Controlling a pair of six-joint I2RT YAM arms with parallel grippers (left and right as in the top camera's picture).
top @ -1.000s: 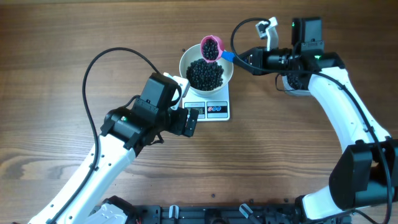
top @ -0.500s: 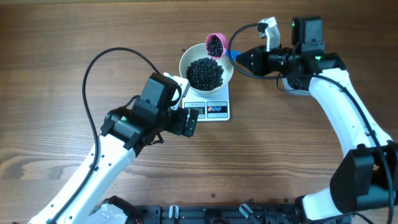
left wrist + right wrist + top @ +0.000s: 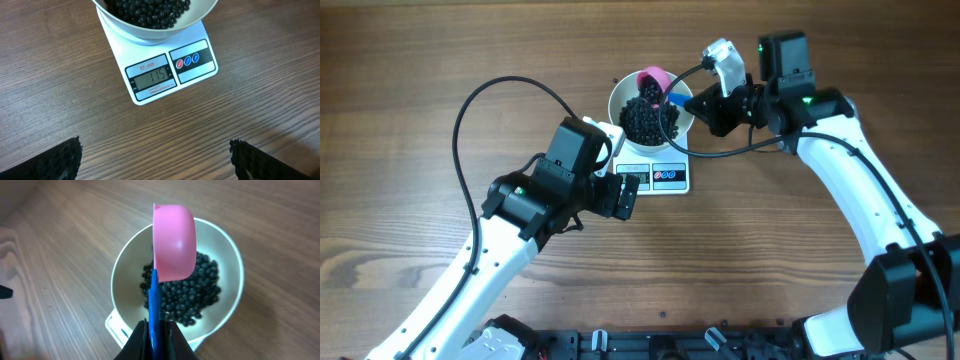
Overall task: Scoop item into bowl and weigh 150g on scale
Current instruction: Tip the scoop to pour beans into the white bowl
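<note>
left gripper [image 3: 157,167] is hovering over the table just short of the scale [image 3: 117,55], fingers spread wide and carrying nothing; it's mostly giving the wrist cam a view of the display [image 3: 151,78]. display is showing 115, so we're running under target. white bowl [image 3: 227,255] is sitting on the scale, with the black beans [image 3: 195,297] piled inside. over the far rim, right gripper [image 3: 155,337] is pinching the blue handle [image 3: 153,300] of the pink scoop [image 3: 173,242], jaws pressed tight on it. the scoop is tipping mouth-down over the pile. beans are still showing in its mouth, so it's not fully empty.

to do this well: keep the scoop centred over the bowl, let the reading settle, then top up with a smaller part-scoop, trickling and not dumping.

vs a second ago: the scoop was sitting upright and loaded at the far rim. now it's rolled over above the beans and the right wrist is further in over the bowl. left arm isn't moving.
</note>
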